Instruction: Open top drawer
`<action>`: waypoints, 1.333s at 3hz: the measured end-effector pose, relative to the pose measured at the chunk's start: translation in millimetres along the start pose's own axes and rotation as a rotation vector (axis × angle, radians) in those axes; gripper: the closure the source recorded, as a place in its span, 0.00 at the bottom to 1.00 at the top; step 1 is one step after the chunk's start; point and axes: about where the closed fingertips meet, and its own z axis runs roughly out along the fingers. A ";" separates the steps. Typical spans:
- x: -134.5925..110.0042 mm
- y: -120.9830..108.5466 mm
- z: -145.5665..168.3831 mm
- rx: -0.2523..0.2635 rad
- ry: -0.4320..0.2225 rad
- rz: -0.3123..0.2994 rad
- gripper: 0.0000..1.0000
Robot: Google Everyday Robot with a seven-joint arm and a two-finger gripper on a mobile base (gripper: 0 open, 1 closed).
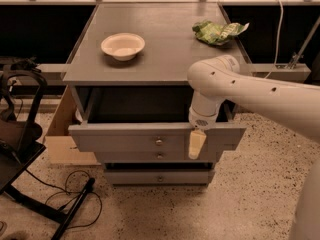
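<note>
top drawer [125,140] stands pulled out.
my gripper [196,145] hangs over its front edge, right of the knob [159,141]; i can't tell how open it is.

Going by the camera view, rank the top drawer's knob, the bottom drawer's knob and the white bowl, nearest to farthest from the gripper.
The gripper hangs in front of the top drawer, right of centre.
1. top drawer's knob: beside it on that front.
2. bottom drawer's knob: lower and set back.
3. white bowl: on the cabinet top, back left.
</note>
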 end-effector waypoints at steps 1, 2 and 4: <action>15.0 19.3 11.5 -0.048 0.037 0.025 0.41; 14.3 17.8 11.4 -0.048 0.037 0.025 0.66; 20.9 30.4 -0.1 -0.048 0.070 0.031 1.00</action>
